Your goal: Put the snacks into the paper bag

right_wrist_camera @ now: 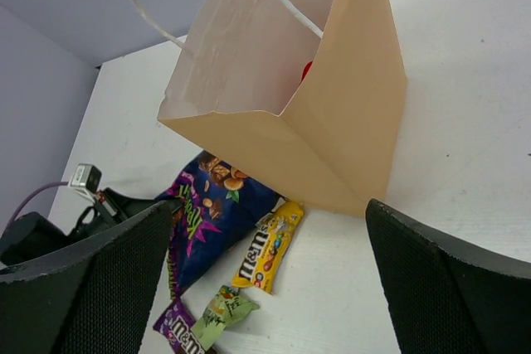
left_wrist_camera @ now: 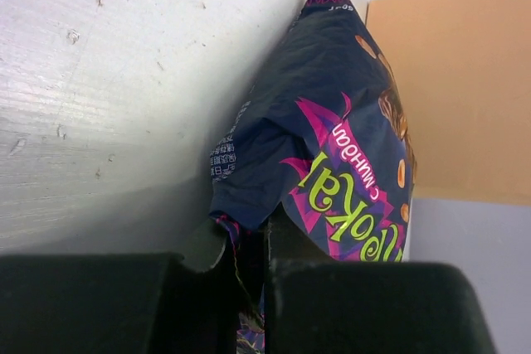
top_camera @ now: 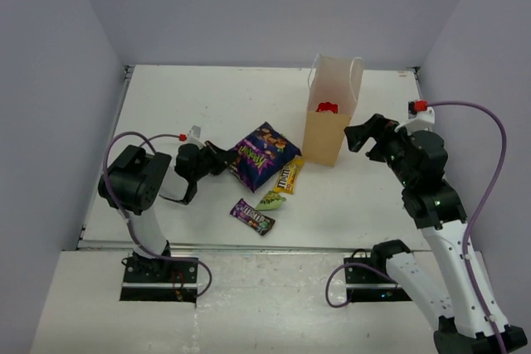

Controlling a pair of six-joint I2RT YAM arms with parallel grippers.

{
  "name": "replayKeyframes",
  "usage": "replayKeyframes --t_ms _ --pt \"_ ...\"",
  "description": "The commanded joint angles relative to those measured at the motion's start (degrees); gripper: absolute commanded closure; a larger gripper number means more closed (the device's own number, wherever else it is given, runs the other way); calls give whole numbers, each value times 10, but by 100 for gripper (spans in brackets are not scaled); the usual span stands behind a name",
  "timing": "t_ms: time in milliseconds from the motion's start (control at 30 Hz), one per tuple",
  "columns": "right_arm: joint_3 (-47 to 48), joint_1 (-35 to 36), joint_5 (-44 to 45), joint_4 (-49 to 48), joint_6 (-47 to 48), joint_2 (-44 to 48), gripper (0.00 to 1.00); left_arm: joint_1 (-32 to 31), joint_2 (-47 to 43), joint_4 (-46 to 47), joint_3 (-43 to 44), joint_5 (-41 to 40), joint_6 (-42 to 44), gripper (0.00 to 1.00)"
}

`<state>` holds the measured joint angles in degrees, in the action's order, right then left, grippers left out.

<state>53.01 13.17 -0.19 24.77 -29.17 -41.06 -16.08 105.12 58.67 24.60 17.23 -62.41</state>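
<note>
Left gripper (top_camera: 218, 157) is clamped down on the near corner of the purple chip bag (top_camera: 264, 153). In the wrist view its fingers (left_wrist_camera: 332, 300) are pressed together with the crinkled edge pinched between them. The rest of the chip bag lies on the table (top_camera: 182, 105), just left of the paper bag (top_camera: 330, 126).

The paper bag stands upright toward the back with its mouth open, and a red packet (top_camera: 328, 108) shows inside it.

Right gripper (top_camera: 362, 134) hangs just beside the paper bag's right side, jaws spread wide with nothing in them.

Out on the table in front of the paper bag are the yellow M&M's pack (top_camera: 288, 176), the little green packet (top_camera: 271, 200) and the dark purple candy bar (top_camera: 252, 216), strung close together beside the chip bag.
</note>
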Motion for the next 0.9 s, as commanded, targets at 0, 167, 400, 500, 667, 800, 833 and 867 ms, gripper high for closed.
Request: replayKeyframes --t_ms 0,167,400,500,667,800,833,867 --pt "-7 1 -23 -30 1 15 1 -2 -28 -1 18 -8 49 100" --pt "-13 1 -23 -32 3 18 1 -13 -176 -94 19 -41 131 100" --pt "-18 1 -32 -44 2 17 1 -69 -379 -247 94 -68 247 100" --pt "-19 1 -33 -45 1 18 1 -79 -411 -332 162 -60 269 100" --pt "-19 1 -32 -45 0 24 1 -93 -421 -438 270 -31 296 100" --pt "-16 1 -30 -41 0 27 1 -100 -415 -500 359 14 309 100" --pt "-14 1 -30 -39 0 28 1 -100 -412 -532 401 22 314 100" --pt "-14 1 -29 -39 0 31 1 -100 -409 -549 423 30 324 100"
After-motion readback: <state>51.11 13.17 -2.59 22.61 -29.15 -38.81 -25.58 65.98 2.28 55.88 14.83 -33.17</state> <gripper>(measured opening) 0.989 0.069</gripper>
